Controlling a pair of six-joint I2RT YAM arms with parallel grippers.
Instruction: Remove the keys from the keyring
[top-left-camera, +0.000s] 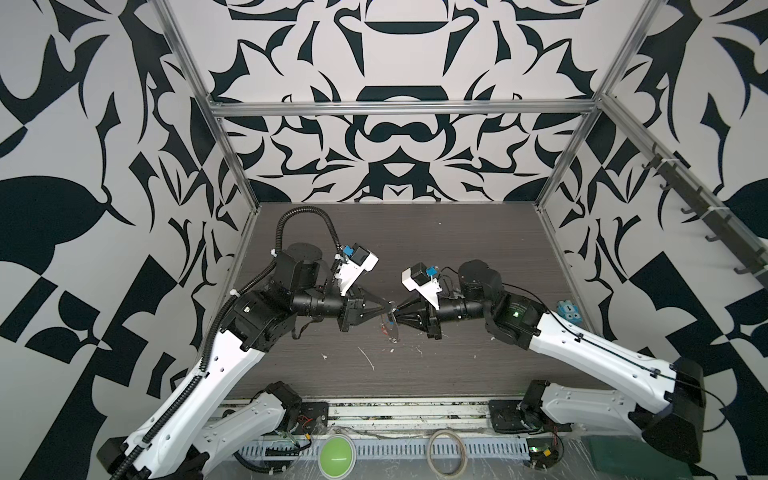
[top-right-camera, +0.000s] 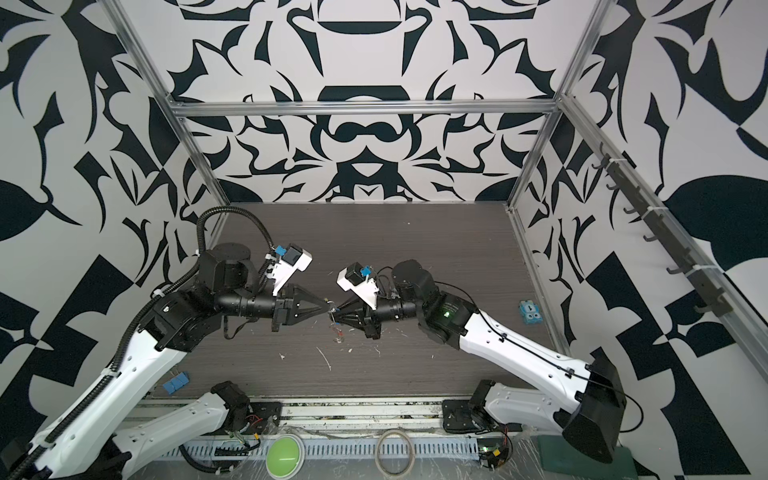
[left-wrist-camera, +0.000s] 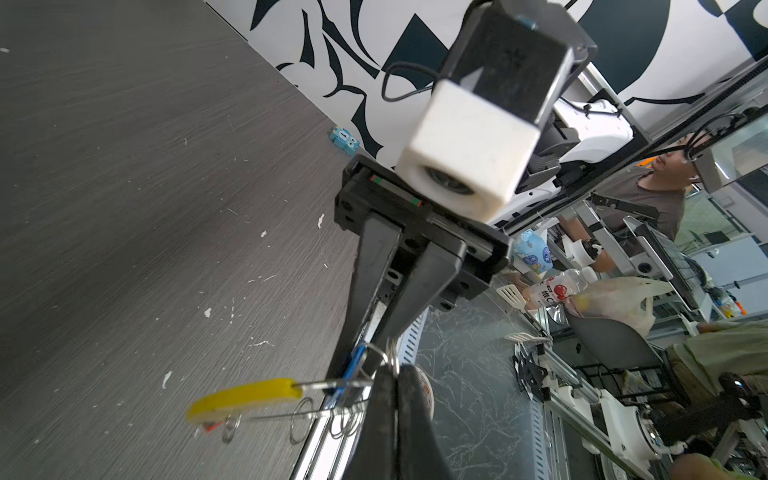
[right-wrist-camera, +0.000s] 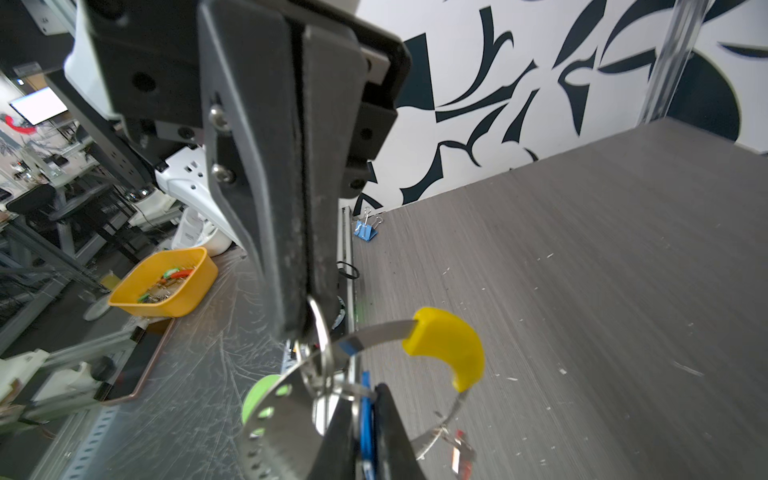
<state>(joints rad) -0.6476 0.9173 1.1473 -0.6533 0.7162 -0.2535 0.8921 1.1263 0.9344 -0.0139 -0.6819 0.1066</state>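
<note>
Both grippers meet tip to tip above the middle of the table (top-left-camera: 457, 249). The keyring (right-wrist-camera: 384, 332), a thin grey loop with a yellow sleeve (right-wrist-camera: 446, 345), hangs between and below them (top-left-camera: 394, 330). My left gripper (left-wrist-camera: 397, 370) is shut on a small silver ring (right-wrist-camera: 322, 338) threaded on the loop. My right gripper (right-wrist-camera: 365, 395) is shut on the blue tag (right-wrist-camera: 365, 419) of one bunch of keys. The red tag (right-wrist-camera: 459, 453) dangles lower on the loop, past the sleeve. More small silver rings (left-wrist-camera: 301, 419) hang on the wire in the left wrist view.
A blue block (top-left-camera: 568, 311) lies at the table's right edge and blue binder clips (top-right-camera: 176, 384) at its front left. White scraps dot the table. In front of the table sit a green dome (top-left-camera: 337, 457), a beige hoop (top-left-camera: 448, 451) and a yellow bin (right-wrist-camera: 164, 282).
</note>
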